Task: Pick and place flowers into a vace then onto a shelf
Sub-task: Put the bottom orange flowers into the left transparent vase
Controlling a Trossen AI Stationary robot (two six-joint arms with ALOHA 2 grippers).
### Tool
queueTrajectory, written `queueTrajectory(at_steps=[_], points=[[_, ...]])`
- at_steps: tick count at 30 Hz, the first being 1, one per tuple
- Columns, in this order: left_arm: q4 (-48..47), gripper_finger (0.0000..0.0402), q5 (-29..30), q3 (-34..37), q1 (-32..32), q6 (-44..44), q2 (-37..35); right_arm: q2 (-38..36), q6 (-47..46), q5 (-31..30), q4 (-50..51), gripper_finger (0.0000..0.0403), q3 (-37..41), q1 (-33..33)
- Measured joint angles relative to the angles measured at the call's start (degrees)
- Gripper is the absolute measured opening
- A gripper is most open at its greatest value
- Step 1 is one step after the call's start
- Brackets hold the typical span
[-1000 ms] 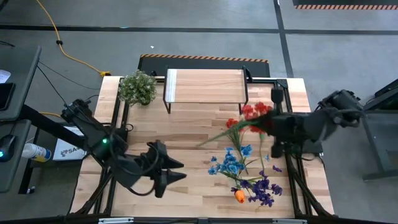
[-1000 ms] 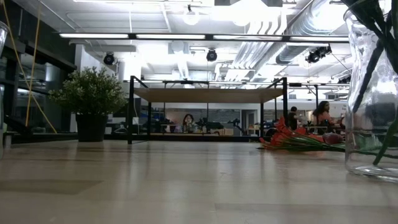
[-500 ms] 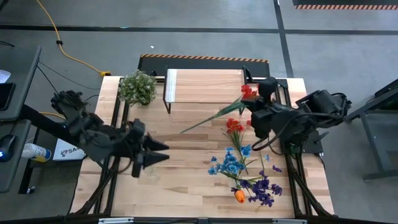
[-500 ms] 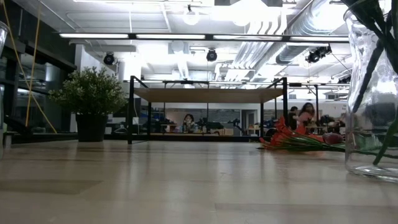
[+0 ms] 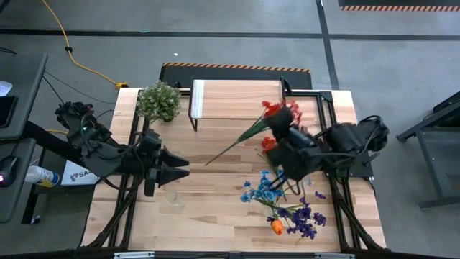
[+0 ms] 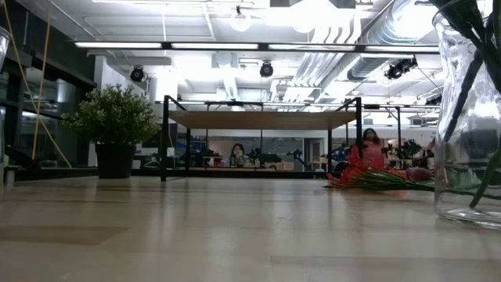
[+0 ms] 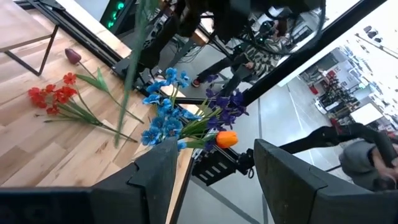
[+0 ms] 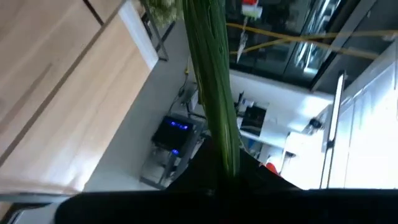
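Red-bloomed flower (image 5: 248, 132) lifted off table, long green stem slanting from blooms near shelf's front right corner down toward table centre, stem end free; right wrist view shows its green stem (image 8: 211, 81) bundle running straight out from that camera. Second red flower bunch (image 5: 270, 144) lies flat on table below the lifted one, seen low as red blooms (image 6: 362, 174) on the wood. Blue flowers (image 5: 263, 188) stand in the glass vase, front right of centre. Purple flowers (image 5: 305, 217) just beside them nearer the front edge, orange tulip (image 5: 277, 227) at front touching purple stems. Dark red tulip (image 7: 73, 55) lies near shelf leg. Shelf (image 5: 236, 99) upright at table's back centre, light plank top bare, black legs. Glass vase (image 6: 470, 117) stands upright, green stems inside
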State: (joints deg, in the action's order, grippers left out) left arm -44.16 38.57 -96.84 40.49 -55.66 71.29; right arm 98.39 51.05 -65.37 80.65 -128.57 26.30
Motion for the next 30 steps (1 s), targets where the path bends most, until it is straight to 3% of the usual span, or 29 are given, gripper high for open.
queueTrajectory(at_steps=[14, 25, 30], points=[[-4.74, 0.0246, -0.36, 0.02, 0.00, -6.22, 1.71, 4.54, 17.56, 0.49, -16.38, 0.0000, 0.00, 2.74], [-5.47, 0.0246, -0.26, 0.02, -0.73, -12.36, 2.92, 7.96, 20.56, -0.10, -18.92, 0.0000, -0.02, 3.00], [-5.80, 0.0246, -5.67, 0.04, -4.94, -15.12, 4.11, 9.60, 21.84, -0.32, -20.20, 0.0000, -0.02, 3.02]])
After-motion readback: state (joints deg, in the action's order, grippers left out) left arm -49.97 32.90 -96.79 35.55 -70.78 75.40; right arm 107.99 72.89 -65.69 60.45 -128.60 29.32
